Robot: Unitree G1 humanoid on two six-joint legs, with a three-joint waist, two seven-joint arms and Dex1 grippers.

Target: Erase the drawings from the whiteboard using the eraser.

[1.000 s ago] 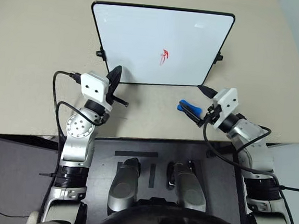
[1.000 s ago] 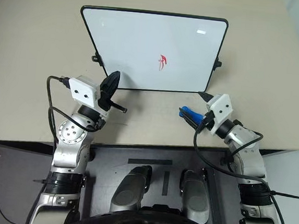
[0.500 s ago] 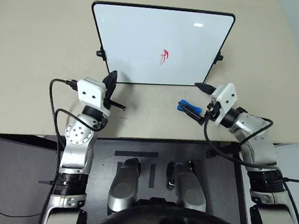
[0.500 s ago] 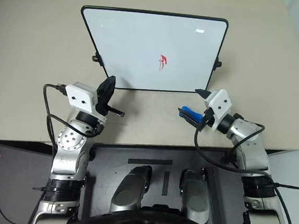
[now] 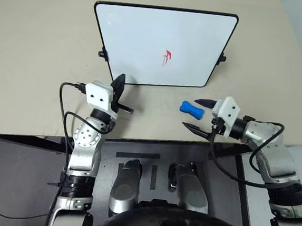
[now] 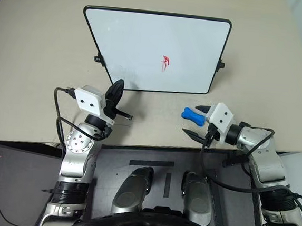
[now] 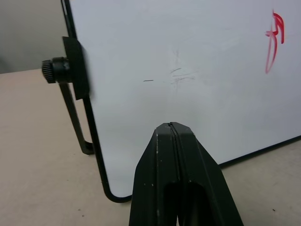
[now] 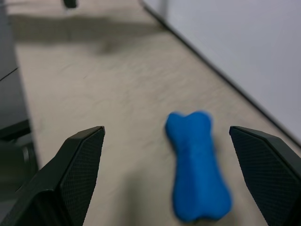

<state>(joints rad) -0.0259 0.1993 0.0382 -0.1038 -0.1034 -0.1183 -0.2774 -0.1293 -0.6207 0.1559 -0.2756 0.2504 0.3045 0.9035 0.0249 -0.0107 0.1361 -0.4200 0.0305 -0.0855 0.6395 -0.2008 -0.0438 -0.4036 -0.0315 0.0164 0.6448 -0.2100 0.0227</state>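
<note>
Right wrist view: eraser (image 8: 197,165) lies flat on the table (image 5: 34,55), ahead of the right gripper (image 5: 197,114), nearer the one o'clock finger. Jaws spread wide, nothing held. Whiteboard (image 5: 147,33) stands at twelve o'clock, red drawings (image 5: 167,57) on it. Left gripper (image 5: 120,85) clenched, tips at the board's lower left corner.

bright blue eraser (image 5: 191,108), red drawings (image 5: 167,57) on black-framed white whiteboard (image 5: 147,33), beige table (image 5: 39,55).

My left black two-fingered gripper (image 5: 120,82) points to 12 o'clock, fingers pressed together; my right black two-fingered gripper (image 5: 198,115) points to 9 o'clock, fingers spread wide.
</note>
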